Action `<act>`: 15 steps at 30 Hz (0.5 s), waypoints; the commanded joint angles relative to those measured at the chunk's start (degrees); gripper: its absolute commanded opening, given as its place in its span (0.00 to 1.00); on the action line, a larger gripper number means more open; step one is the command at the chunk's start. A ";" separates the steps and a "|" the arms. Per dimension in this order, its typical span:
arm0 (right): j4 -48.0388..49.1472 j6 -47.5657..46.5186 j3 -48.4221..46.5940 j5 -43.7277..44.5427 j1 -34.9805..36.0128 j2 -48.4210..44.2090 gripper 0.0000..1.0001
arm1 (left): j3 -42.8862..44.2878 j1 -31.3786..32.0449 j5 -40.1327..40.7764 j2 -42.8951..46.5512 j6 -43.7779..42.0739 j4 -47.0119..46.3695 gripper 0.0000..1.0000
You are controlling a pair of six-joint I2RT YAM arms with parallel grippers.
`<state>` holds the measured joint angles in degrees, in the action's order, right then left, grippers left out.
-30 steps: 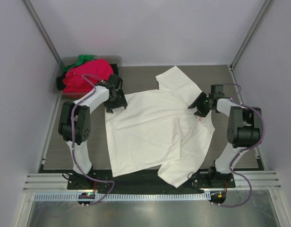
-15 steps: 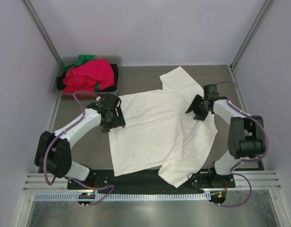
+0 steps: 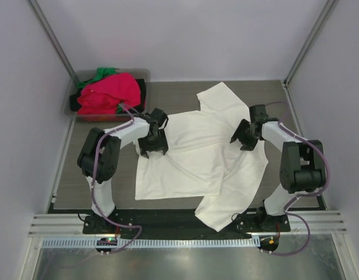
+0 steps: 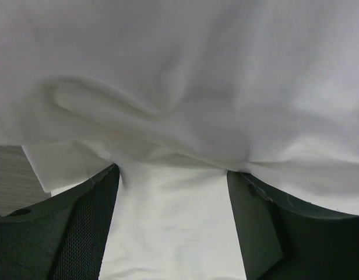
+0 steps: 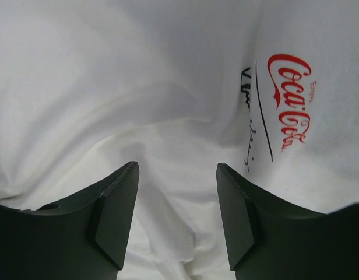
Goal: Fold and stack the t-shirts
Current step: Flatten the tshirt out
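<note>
Filling right wrist view, cream-white t-shirt hides table

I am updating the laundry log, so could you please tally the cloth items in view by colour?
White t-shirt, on the table: 1
Pink-red cloth, in the grey bin: 1
Green cloth, in the grey bin: 1
Black cloth, in the grey bin: 1
Total: 4; the bin's pile may hide more.

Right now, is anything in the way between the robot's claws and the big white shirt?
No, nothing visible. The left gripper and the right gripper are both right at the white t-shirt, jaws apart, with only its cloth between them. The bin sits away at the far left.
</note>
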<state>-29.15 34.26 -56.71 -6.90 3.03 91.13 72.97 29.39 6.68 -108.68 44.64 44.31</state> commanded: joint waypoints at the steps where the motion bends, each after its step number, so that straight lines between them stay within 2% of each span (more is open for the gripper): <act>1: 0.76 -2.09 -6.11 0.57 -0.74 7.11 0.61 | 2.69 -5.12 3.78 -4.60 -2.80 -1.16 0.76; 6: 0.32 -4.81 -15.96 -0.49 -1.45 21.42 0.61 | 9.02 -11.97 5.01 -8.73 -6.14 1.47 0.75; 10: -1.26 -6.84 -29.47 -2.24 -1.36 29.51 0.61 | 18.40 -14.36 6.06 -12.07 -9.13 4.98 0.76; 15: -7.14 -11.14 -38.65 -1.11 1.01 30.69 0.62 | 23.80 -14.10 7.91 -11.12 -11.33 9.47 0.77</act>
<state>-32.08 27.92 -91.61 -10.90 2.85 121.97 93.89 15.31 9.72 -121.58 35.92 49.78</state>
